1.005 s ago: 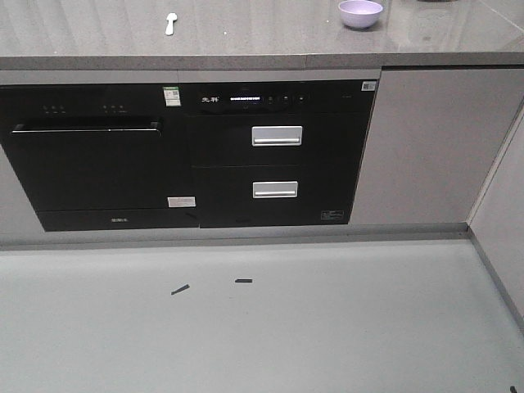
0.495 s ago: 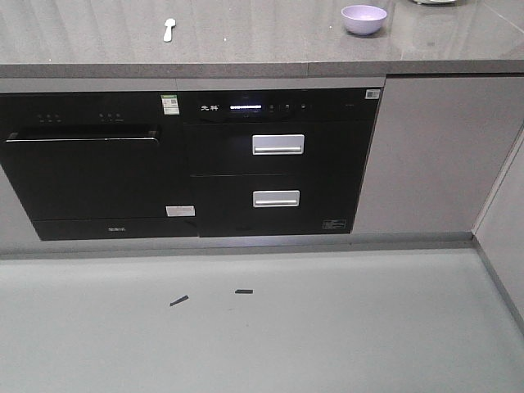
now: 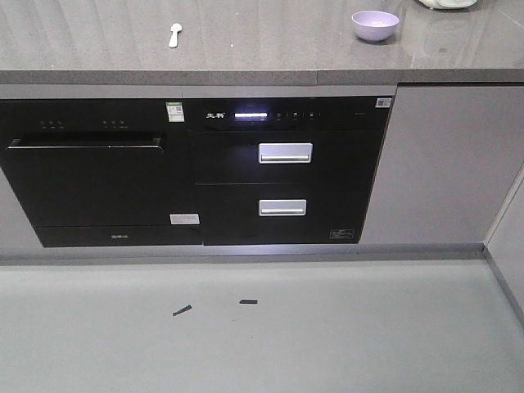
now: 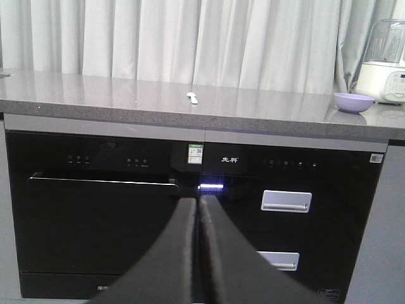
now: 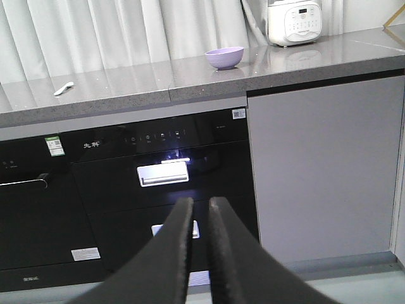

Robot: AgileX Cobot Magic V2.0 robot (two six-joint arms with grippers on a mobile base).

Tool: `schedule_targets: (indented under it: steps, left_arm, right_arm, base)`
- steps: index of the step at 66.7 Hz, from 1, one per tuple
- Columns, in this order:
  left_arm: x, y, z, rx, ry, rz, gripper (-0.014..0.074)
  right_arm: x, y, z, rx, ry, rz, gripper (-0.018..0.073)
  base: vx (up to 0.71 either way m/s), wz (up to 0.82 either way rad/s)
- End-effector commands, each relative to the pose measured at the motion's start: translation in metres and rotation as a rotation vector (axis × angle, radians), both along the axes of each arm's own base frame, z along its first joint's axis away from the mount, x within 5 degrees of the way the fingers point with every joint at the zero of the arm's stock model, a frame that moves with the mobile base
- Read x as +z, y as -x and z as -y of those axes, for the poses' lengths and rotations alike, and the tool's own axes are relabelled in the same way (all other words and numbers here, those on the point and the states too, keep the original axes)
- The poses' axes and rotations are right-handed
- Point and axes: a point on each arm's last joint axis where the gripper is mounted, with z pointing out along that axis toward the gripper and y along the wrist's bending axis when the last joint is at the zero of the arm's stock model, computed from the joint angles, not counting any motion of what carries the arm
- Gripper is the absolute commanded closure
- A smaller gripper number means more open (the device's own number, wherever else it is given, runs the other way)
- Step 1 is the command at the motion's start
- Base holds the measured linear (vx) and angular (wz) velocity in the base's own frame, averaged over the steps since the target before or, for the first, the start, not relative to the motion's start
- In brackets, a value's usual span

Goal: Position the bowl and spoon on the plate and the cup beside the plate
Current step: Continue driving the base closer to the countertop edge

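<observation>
The left pincer (image 4: 199,199) is clenched, its two dark fingers pressed together on nothing, low in front of the black oven door (image 4: 95,215) and well apart from the grey counter (image 4: 114,95). The spoon (image 4: 192,97) lies on that counter above and almost dead ahead of this pincer, its handle pointing towards the near edge. The right pincer (image 5: 201,201) is all but closed, with only a thin slit between its fingers and nothing in it. The bowl (image 5: 224,57) stands upright above it and a little to its right, with a white appliance (image 5: 295,22) further right again. Neither plate nor cup shows in any view. The step in hand looks like the approach: the base should close on the counter squarely, both arms should rise above the counter edge before reaching, and the jaws should spread early, since the flat spoon will need a low, careful pinch across its handle
</observation>
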Motion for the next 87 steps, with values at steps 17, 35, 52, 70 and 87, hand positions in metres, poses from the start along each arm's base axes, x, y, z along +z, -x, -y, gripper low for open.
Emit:
schedule_targets:
  steps: [17,35,52,70,87]
  left_arm:
    - [-0.0026,0.0003,0.0015,-0.018,0.016,0.06,0.0602]
    - [-0.0026,0.0003,0.0015,-0.018,0.016,0.06,0.0602]
    - [-0.0026,0.0003,0.0015,-0.018,0.016,0.06,0.0602]
    - [-0.0026,0.0003,0.0015,-0.018,0.016,0.06,0.0602]
    - [-0.0026,0.0003,0.0015,-0.018,0.016,0.06,0.0602]
  right_arm:
    - [0.0013,0.0,-0.0018,0.019,0.011,0.064,0.0489]
    - [0.0013,0.0,-0.0018,0.019,0.011,0.064,0.0489]
    - [0.0013,0.0,-0.0018,0.019,0.011,0.064,0.0489]
    - [0.0013,0.0,-0.0018,0.019,0.011,0.064,0.0489]
    - [0.0013,0.0,-0.0018,0.019,0.011,0.064,0.0489]
  base:
    - [0.09,0.03]
    - [0.08,0.02]
    - [0.08,0.0]
    - [0.09,-0.01]
    - [0.11,0.0]
